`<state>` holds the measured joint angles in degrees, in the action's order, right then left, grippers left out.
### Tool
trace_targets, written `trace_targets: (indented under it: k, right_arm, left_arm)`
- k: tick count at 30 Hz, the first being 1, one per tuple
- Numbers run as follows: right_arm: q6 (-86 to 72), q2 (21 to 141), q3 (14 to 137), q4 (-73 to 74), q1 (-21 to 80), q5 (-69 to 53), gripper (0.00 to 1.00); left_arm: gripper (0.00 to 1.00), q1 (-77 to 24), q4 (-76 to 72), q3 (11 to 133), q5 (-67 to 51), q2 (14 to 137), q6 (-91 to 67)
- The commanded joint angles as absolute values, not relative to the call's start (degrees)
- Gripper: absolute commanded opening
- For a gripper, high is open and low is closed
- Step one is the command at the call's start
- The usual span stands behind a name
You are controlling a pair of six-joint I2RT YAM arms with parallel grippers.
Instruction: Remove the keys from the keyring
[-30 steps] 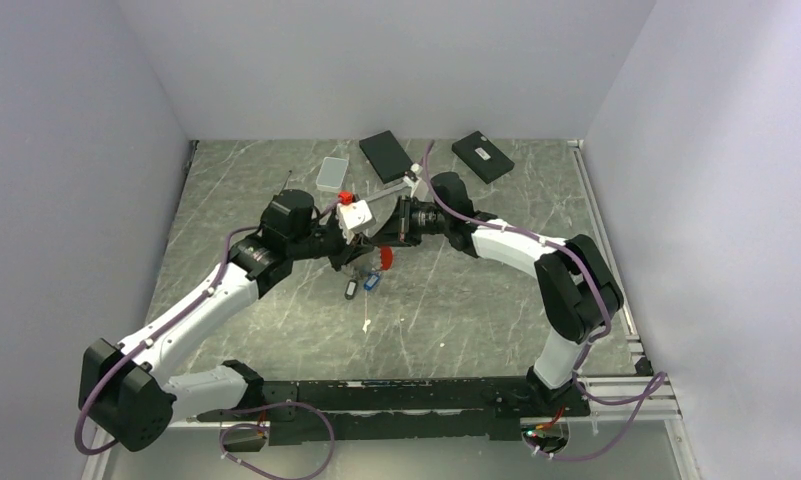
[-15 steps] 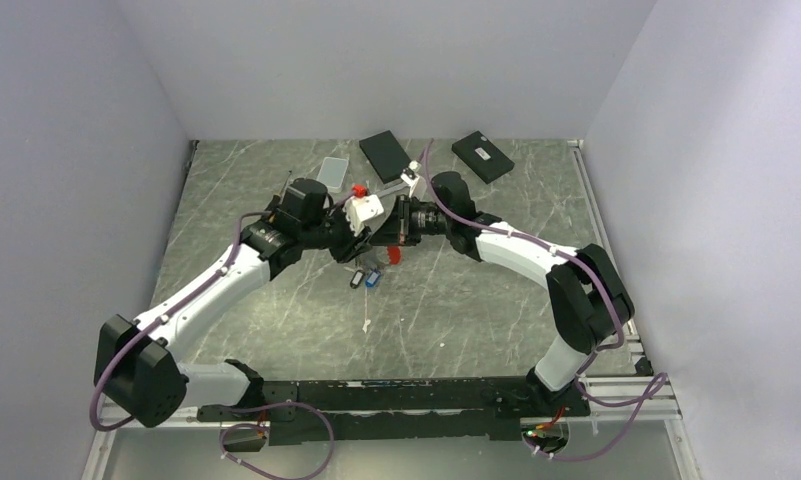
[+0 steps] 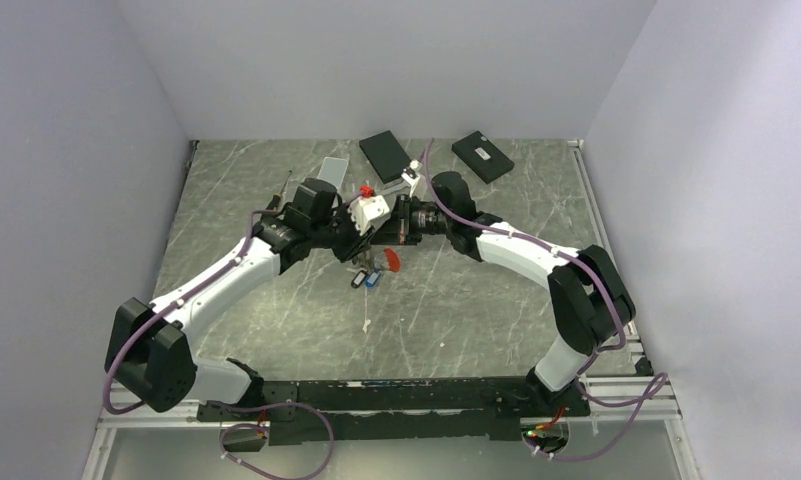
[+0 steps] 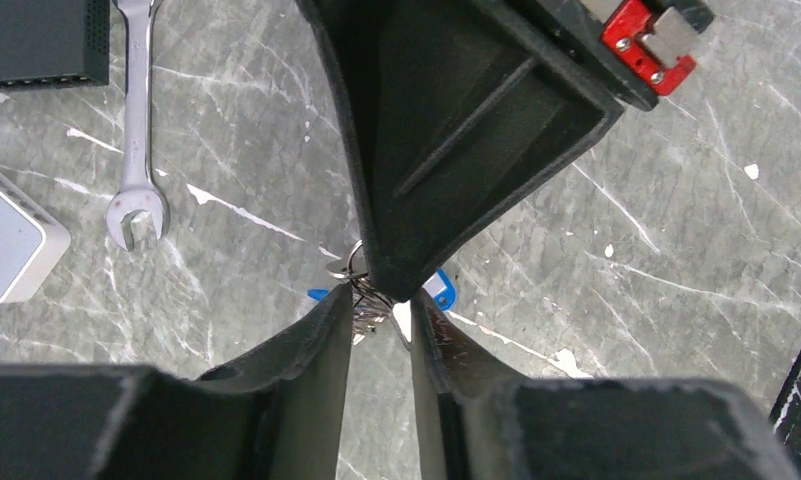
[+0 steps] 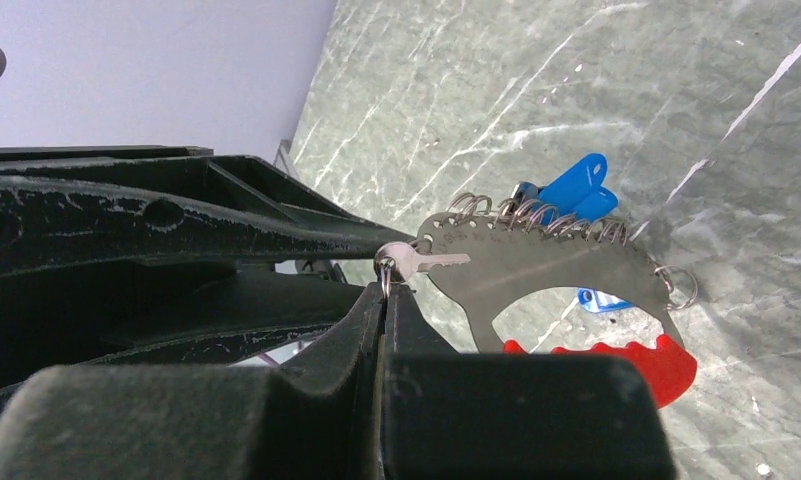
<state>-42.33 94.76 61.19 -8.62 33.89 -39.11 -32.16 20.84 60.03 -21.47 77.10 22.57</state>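
Note:
The keyring (image 5: 496, 280) is a grey metal crescent with a red toothed grip and several thin wire rings along its edge. It hangs above the table, its red part (image 3: 391, 261) at the centre of the top view. My right gripper (image 5: 386, 290) is shut on one small ring that carries a silver key (image 5: 436, 262). Blue-headed keys (image 5: 574, 185) dangle off the far rings, low over the table (image 3: 368, 281). My left gripper (image 4: 381, 300) faces the right one with its jaws apart. The right fingertip and the wire rings (image 4: 361, 285) sit at its tips. A blue key (image 4: 442, 290) shows behind.
A silver wrench (image 4: 136, 120), a white box (image 4: 6, 235) and a black box (image 4: 36, 40) lie behind the grippers. A second black box (image 3: 482, 156) is at the back right. A small white scrap (image 3: 365, 325) lies on the near marble.
My left arm has swung further back and right, closing in on the right gripper. Its jaws, nearly shut a second ago, now stand apart. The right gripper has kept its hold.

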Motion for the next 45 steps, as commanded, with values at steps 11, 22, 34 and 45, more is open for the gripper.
trace_targets:
  k: [11,22,34,45]
  right_arm:
    - [-40.9,93.4,62.9,-8.1,33.6,-38.2,0.0]
    - [-42.3,96.6,62.9,-9.6,33.6,-39.9,0.0]
    - [-44.1,98.8,63.2,-11.8,34.2,-42.6,0.0]
    - [-42.6,96.2,63.1,-11.2,32.8,-41.6,0.0]
  left_arm:
    - [0.0,-32.1,19.6,62.1,-22.6,75.6,22.9]
    - [0.0,-32.0,9.1,56.3,-27.5,70.4,21.5]
    - [0.0,-32.0,4.3,52.4,-28.8,69.3,20.0]
    - [0.0,-24.2,12.6,53.4,-34.0,67.6,18.5]
